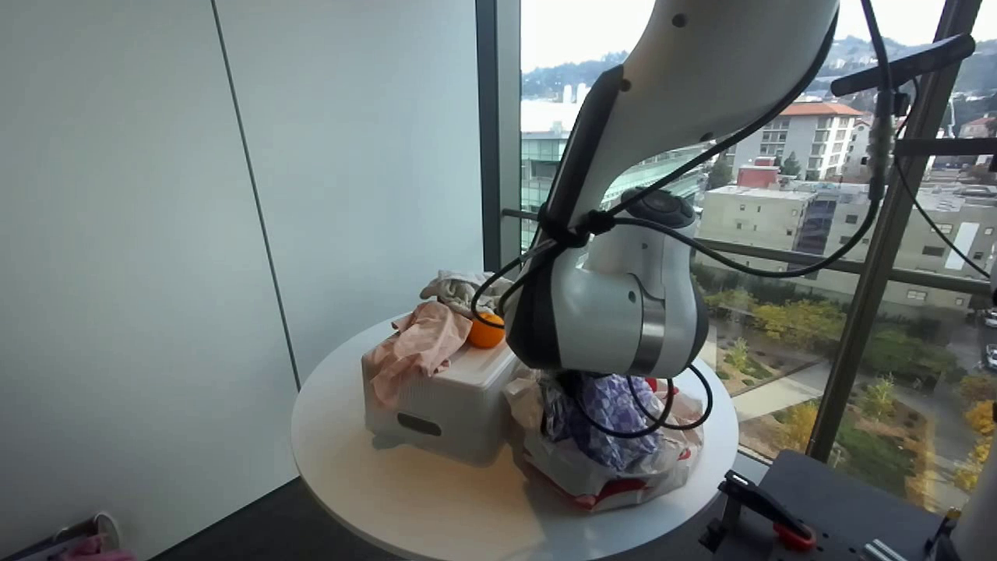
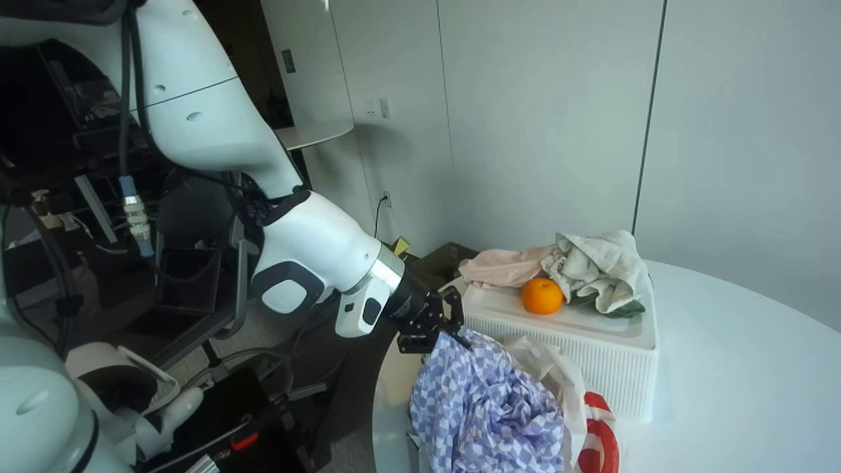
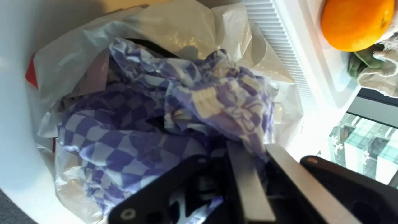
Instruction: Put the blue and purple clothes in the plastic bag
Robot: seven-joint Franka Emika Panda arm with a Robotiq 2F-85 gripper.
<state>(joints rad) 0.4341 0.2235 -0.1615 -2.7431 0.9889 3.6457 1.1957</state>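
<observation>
While pinching purple cloth (image 2: 486, 414) in hand (image 3: 252, 149), should lower straight into plastic bag (image 1: 576, 467) just beneath, near counter edge (image 1: 670, 518).

The gripper (image 3: 256, 152) is black, its fingers (image 3: 250, 186) faced with pale grey strips. Between those fingers and below them, the purple garment (image 2: 486, 407) runs in checks of violet, lavender and white, with pale flower outlines near the tips. The dark garment (image 3: 152, 46) shows only as a sliver beyond the fingertips, navy or black; too little is seen to say which. Under the gripper, the plastic bag (image 3: 174, 28) is translucent white, printed in red. Beside the gripper and apart from it, the box (image 2: 617, 374) is white, finely lined; the round fruit (image 2: 542, 296) bright orange; the pink cloth (image 2: 506, 266) pale and plain; another cloth (image 2: 611, 266) off-white; a leafy-looking thing (image 2: 624, 309) dark green
</observation>
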